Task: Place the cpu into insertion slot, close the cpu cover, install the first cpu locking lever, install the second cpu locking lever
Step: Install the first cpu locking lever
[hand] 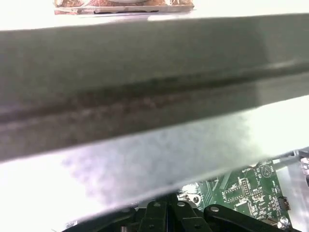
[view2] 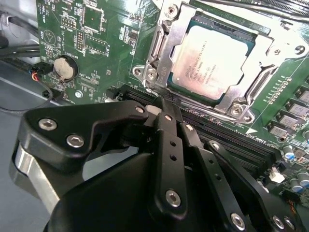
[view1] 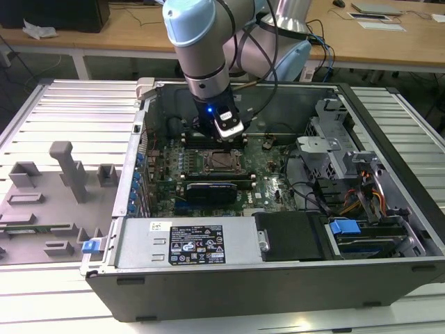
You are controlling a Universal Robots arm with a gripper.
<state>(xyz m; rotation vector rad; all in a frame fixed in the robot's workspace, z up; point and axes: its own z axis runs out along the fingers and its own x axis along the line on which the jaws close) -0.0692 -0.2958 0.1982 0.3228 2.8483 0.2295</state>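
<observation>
Silver square cpu sits in its black-framed insertion slot, thin silver-grey metal cpu cover closed around it
The black gripper hangs just beside the socket's edge over the green motherboard, jaws together and holding nothing

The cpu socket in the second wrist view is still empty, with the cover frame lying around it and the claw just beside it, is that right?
Not quite. The insertion slot is not empty: the cpu already sits in it, as the second wrist view shows. The cpu cover does lie around it, and the claw is just beside it.
</observation>
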